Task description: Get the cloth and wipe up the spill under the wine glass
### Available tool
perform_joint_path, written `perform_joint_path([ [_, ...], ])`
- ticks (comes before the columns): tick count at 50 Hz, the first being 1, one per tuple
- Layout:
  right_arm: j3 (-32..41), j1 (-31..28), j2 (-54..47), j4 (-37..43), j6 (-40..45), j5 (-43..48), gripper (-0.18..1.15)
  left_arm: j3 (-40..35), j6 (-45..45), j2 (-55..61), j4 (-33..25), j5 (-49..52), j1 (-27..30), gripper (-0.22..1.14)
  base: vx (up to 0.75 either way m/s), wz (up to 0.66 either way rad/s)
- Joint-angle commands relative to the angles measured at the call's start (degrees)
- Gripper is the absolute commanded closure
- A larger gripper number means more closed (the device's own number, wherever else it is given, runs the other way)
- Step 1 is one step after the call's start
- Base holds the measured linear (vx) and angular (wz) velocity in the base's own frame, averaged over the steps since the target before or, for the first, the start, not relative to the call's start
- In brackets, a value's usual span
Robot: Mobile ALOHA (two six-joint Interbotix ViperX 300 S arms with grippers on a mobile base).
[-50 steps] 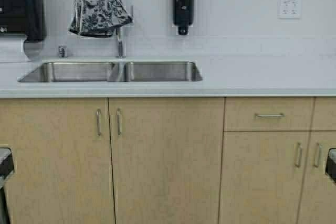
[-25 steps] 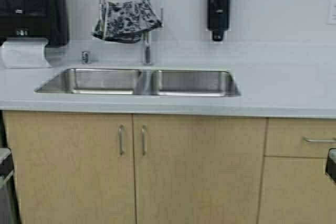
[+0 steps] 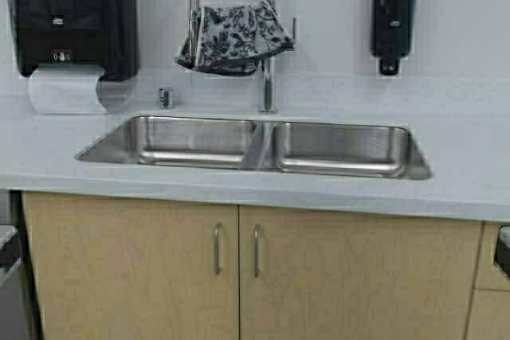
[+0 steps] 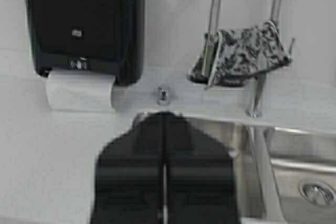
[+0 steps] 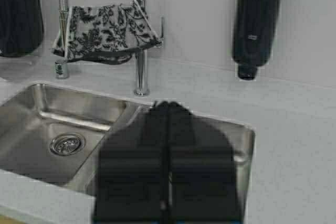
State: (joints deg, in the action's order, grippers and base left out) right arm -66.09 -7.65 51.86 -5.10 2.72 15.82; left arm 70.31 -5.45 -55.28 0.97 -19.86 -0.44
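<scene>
From my seat I see the cloth [image 3: 233, 37] draped over the tall arched faucet [image 3: 268, 77], hanging against the wall above the double steel sink [image 3: 255, 147]; its black-and-white print shows plainly in both wrist views too; it hangs bunched, one side drooping lower than the other. I find no wine glass in any view, so I cannot place it. The left gripper [image 4: 164, 182] sits low in front of the counter, its two dark fingers pressed together with only a thin seam between them, holding nothing; beyond it I see the black paper towel dispenser [image 4: 84, 22] on the wall with a white sheet [image 4: 80, 90] hanging out, and a small chrome knob [image 4: 163, 95] on the countertop [image 3: 462, 173]. The right gripper [image 5: 167, 177] is likewise closed up on nothing, poised in front of the counter; past it the black soap dispenser [image 5: 255, 22] is mounted on the wall, well apart from the cloth. Below the counter I see tan cabinet doors [image 3: 239, 276] with metal handles.
</scene>
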Motion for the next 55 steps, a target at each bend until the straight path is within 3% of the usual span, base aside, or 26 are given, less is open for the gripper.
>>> perform_joint_path([
  [1, 1.85, -1.85, -0.18, -0.09, 0.18, 0.09, 0.92, 0.18, 0.09, -2.55, 0.26, -0.53, -0.09, 0.89, 0.30, 0.10],
  [16, 5.98, -7.47, -5.10, -1.32, 0.09, -0.44, 0.92, 1.85, 0.79, -10.02, 0.70, 4.92, -0.09, 0.89, 0.31, 0.06],
  [36, 14.33, -20.04, -19.95, -1.49, -0.09, 1.14, 0.92, 3.52, 1.14, -14.41, 0.70, 5.98, -0.09, 0.89, 0.27, 0.00],
  [55, 14.85, -25.75, -38.41, -1.49, 0.00, 16.79, 0.91, 3.78, 0.97, -16.44, 0.62, 7.03, -0.09, 0.89, 0.22, 0.02],
])
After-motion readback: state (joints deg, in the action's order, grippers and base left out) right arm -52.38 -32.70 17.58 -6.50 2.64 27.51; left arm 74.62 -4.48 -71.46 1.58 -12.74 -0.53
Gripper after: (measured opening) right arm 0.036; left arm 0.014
